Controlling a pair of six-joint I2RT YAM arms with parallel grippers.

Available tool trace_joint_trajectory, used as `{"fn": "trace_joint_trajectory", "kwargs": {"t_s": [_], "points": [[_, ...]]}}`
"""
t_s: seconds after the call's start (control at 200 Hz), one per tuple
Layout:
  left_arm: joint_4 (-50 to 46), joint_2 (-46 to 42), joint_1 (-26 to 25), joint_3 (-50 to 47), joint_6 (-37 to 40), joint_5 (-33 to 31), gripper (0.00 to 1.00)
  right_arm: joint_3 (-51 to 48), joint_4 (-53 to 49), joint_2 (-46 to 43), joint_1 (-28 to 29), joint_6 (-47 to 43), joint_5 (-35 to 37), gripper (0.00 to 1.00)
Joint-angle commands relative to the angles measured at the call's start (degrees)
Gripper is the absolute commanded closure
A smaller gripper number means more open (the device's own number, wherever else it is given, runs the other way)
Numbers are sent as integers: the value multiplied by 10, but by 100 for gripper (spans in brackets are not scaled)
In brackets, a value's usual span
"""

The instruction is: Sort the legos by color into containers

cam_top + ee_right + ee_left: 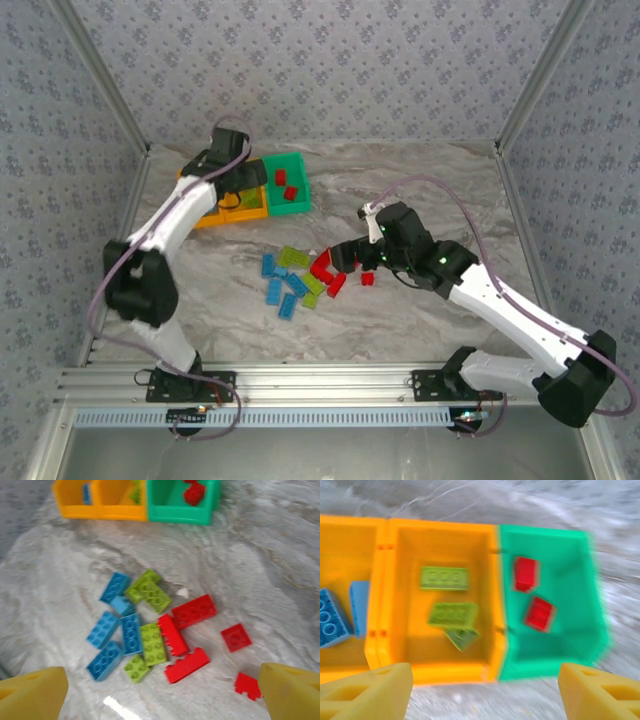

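Patterned grey walls closed in three sides of a marbled grey bench. An aluminium rail ran along the near edge and carried both arm bases.

The left arm reached to the far left of the bench, with its wrist above the containers. The right arm stretched in from the right toward the middle of the bench.

The containers stood in a joined row at the far left. There were two orange ones, and a green bin closed the right end. The left jaws hovered over that row, spread wide. In the left wrist view their yellow fingers sat at the lower corners with nothing between them. The right jaws hung above the loose legos, also wide apart and holding nothing. Their yellow fingers framed the heap in the right wrist view.

The left orange bin held two blue bricks. The middle orange bin held three lime bricks, one of them tilted against another. Two red bricks lay in the green bin.

The unsorted legos lay mid-bench, well apart from the containers. Five blue pieces were on the left of the heap and lime pieces in the centre, touching the blue ones. The red pieces were on the right. A small red square and another red piece lay slightly apart from the rest.
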Motion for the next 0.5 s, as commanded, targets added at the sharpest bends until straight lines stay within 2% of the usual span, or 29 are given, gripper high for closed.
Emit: {"fn": "trace_joint_trajectory", "kwargs": {"t_s": [0.0, 0.115, 0.195, 0.27, 0.365, 0.495], "points": [[35, -141, -76, -62, 89, 66, 24, -8, -32, 32, -14, 34, 61, 0], [-1, -251, -165, -120, 211, 52, 24, -14, -25, 70, -20, 42, 51, 0], [-35, -325, -200, -156, 271, 61, 23, -19, -14, 104, -22, 25, 45, 3], [-59, -394, -214, -195, 314, 84, 23, -19, -2, 137, -23, -8, 34, 4], [-89, -472, -215, -243, 390, 144, 23, -15, 13, 187, -25, -64, 20, 8], [-87, -540, -215, -320, 467, 152, 18, 7, 20, 265, -35, -102, 34, 16]]}}
